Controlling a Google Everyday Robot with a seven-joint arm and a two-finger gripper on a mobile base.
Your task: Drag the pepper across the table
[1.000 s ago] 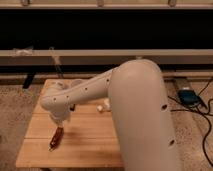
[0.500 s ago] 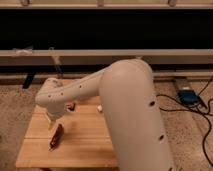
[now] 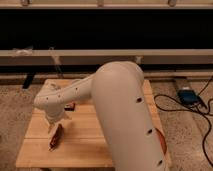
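1. Gripper sits low over the left part of the desk; it is open.
2. Pepper lies on the desk directly beneath it, near the front-left corner.
3. Dark block lies farther back, to the right.

There was one pepper, lying at the near left of the one wooden table. One gripper hung at the pepper's far end, on the single white arm. One small dark block sat farther back. One orange bowl showed partly at the right, and one blue device lay on the floor, far right.
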